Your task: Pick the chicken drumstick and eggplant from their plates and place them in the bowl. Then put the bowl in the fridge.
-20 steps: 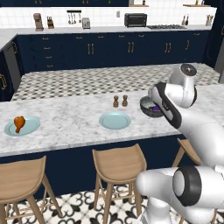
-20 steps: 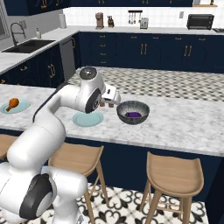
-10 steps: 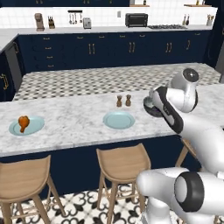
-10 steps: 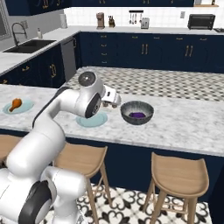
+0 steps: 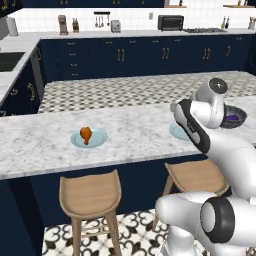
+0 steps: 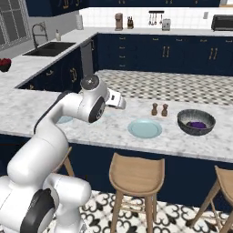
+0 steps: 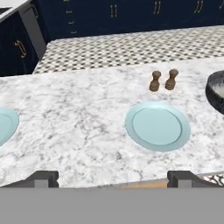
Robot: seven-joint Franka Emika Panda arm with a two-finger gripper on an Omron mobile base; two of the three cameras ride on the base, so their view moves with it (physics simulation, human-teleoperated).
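Colours and patterns of the kitchen island and its surroundings.

The table (image 7: 78, 127) is white marble with grey veining; on it sit pale light-blue plates (image 7: 157, 126), one carrying the orange-brown chicken drumstick (image 5: 86, 134), and a dark grey bowl (image 6: 196, 122) containing the dark purple eggplant (image 6: 197, 124). Two small shakers (image 7: 162, 80) are brown. The stools (image 6: 135, 174) are light tan wood. The cabinets (image 5: 125, 59) are navy with gold handles, the floor (image 5: 135, 90) bears a black-and-white geometric tile pattern, and the arm (image 6: 68, 113) is white with dark joints.
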